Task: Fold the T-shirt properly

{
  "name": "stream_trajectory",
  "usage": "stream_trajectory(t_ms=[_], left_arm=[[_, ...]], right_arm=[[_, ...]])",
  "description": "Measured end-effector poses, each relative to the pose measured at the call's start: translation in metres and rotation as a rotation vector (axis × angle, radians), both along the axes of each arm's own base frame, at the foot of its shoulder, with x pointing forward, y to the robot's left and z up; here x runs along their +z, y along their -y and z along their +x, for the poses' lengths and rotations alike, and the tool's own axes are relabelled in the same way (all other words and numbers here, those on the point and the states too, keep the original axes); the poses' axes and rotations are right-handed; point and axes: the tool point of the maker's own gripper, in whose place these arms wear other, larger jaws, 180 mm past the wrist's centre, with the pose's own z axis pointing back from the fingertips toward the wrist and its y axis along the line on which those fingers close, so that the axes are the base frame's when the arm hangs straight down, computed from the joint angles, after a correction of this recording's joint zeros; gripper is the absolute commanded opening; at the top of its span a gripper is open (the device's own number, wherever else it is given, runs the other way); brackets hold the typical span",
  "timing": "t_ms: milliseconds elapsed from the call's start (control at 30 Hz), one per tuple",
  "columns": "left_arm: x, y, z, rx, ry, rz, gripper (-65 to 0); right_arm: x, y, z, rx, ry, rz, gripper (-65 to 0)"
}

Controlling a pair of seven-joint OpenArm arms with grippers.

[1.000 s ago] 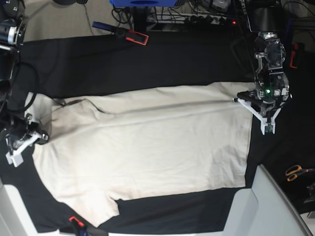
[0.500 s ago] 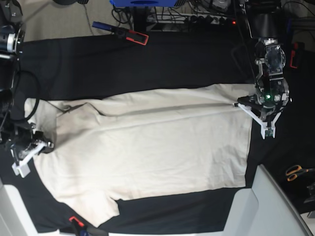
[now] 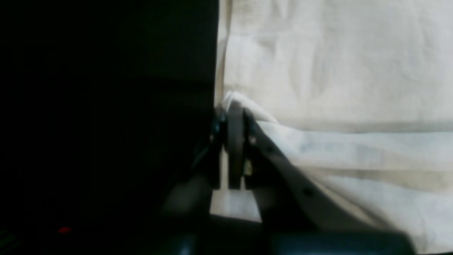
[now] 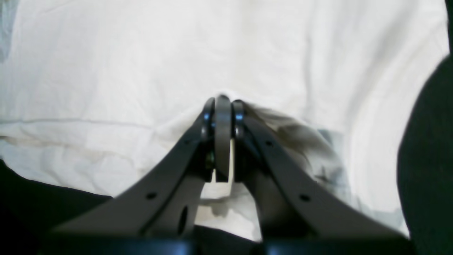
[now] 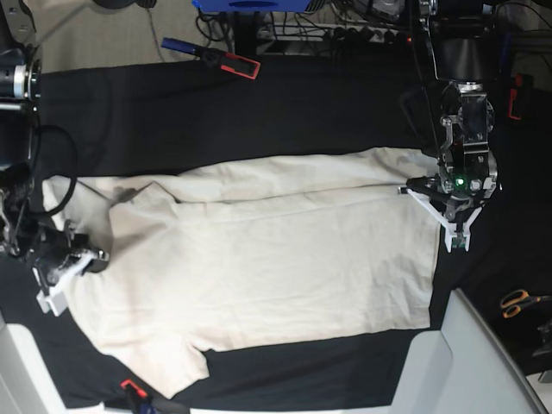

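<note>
Both grippers, left gripper [image 5: 429, 200] at right and right gripper [image 5: 76, 256] at left, pinch opposite ends of the T-shirt [image 5: 259, 259], likely to drag one long edge over for a fold.

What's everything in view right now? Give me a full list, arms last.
T-shirt: one, cream, mid-table, far side being folded over, collar end at base view's left.
Table cloth: one, black, under the shirt.
Clamp: one, blue and red handles, far edge of the cloth.
Clamp: one, red and black, near edge, lower left.
Scissors: one pair, orange handles, right of base view.
Grey panels: pale, lower right corner.
Cables and power strip: dark, floor behind the table.
Left end effector: one, shut on the shirt's hem edge.
Right end effector: one, shut on the shirt's collar end.
</note>
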Motion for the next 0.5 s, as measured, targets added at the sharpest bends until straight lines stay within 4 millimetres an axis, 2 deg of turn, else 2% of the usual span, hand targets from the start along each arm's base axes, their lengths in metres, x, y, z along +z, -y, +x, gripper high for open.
stream_trajectory(t_ms=[500], left_arm=[[0.0055,-0.0005,0.0075,0.004,0.018,-0.001,-65.0]], right_arm=[[0.0077,0.0015,0.0084,-0.01,0.033,0.002,-64.8]])
